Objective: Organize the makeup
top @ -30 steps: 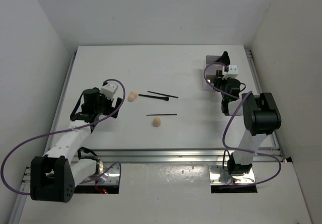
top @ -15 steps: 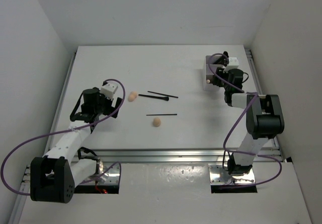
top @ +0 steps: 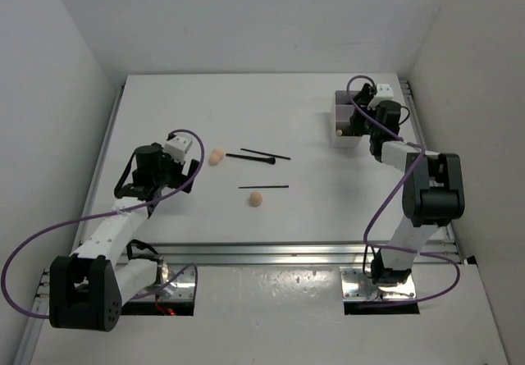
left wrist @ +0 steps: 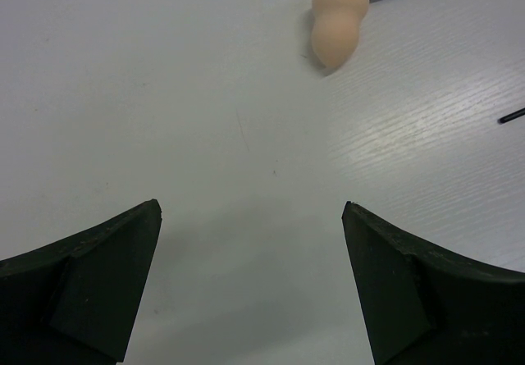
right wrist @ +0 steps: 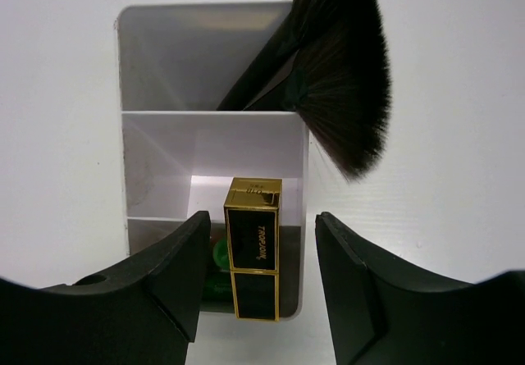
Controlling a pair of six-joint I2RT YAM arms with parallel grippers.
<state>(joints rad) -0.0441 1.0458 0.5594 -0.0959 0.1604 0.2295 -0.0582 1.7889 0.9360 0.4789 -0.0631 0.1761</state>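
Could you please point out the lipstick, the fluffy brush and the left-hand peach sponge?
lipstick (right wrist: 253,250): right wrist view, black body.
fluffy brush (right wrist: 349,78): right wrist view, bristles.
peach sponge (left wrist: 334,27): left wrist view, middle.

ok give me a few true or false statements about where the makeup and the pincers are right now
1. The black-gold lipstick is inside the box. True.
2. The lipstick shares a compartment with the fluffy brush. False: a divider wall separates them.
3. Both peach sponges are in the box. False: both lie on the table.
4. The left pincer is open and holds nothing. True.
5. The right pincer is shut on the lipstick. False: it is open, with a gap on each side of the lipstick.
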